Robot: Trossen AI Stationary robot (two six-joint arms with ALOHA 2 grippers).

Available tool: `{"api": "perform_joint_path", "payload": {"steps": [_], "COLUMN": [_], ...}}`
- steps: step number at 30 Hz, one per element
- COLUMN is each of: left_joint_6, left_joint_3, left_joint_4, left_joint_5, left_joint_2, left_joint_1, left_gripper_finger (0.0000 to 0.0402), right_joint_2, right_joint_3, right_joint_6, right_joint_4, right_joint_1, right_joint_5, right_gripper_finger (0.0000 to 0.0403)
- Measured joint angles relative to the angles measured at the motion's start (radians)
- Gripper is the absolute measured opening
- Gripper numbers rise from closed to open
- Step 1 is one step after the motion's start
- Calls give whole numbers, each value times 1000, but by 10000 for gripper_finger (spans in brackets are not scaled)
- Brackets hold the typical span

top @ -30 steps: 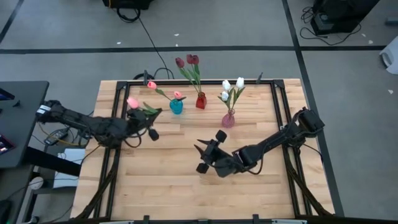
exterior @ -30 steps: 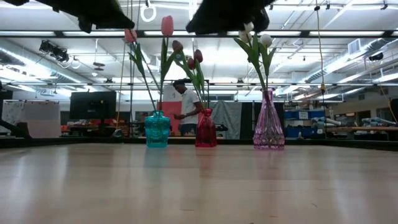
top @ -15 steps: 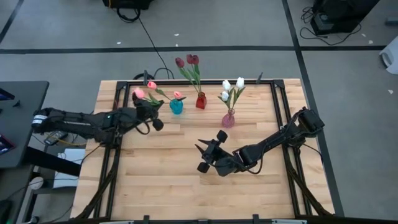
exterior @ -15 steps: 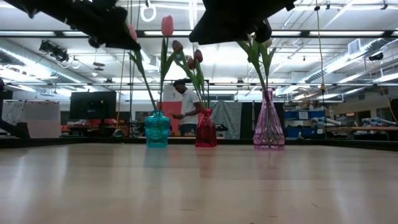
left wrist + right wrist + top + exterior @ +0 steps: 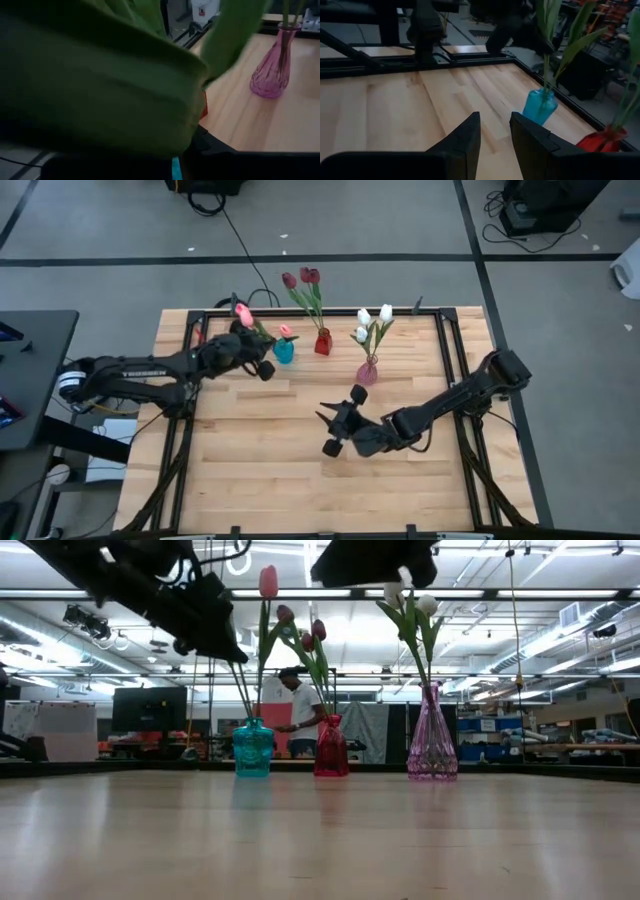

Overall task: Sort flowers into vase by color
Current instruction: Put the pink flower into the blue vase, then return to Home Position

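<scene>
1. Since the earlier frame, my left gripper [image 5: 247, 352] has carried its clamped pink tulip [image 5: 243, 313] to the teal glass vase [image 5: 284, 351].
2. Red vase [image 5: 322, 342] holds dark red tulips [image 5: 300, 277], pink vase [image 5: 367, 372] white ones [image 5: 374, 315].
3. Tulip head points toward the table's far edge; right gripper [image 5: 340, 427] waits, fingers parted.

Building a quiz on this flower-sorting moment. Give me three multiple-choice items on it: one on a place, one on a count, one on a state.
1. Where is the left gripper?
A. Right beside the teal vase
B. Over the pink vase
C. At the table's near edge

2. How many white tulips stand in the pink vase?
A. One
B. Three
C. Five

3. What is the state of the right gripper?
A. Shut on a stem
B. Open and empty
C. Holding a vase

Answers:
1. A, the high view shows it next to the teal vase.
2. B, three white heads show there.
3. B, the right wrist view shows bare table between its parted fingers.
</scene>
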Motion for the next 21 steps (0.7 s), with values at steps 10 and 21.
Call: {"api": "perform_joint_path", "payload": {"steps": [10,21], "left_joint_6": [-9,-8], "left_joint_3": [0,0], "left_joint_4": [72,-39], "left_joint_5": [132,176], "left_joint_2": [92,23], "left_joint_1": [132,129], "left_gripper_finger": [17,163], "right_joint_2": [-185,-271], "right_joint_3": [0,-32], "right_joint_6": [-6,-4], "right_joint_4": [-202,-254], "right_joint_1": [-42,-52], "right_joint_5": [-25,-123], "right_gripper_finger": [119,118]}}
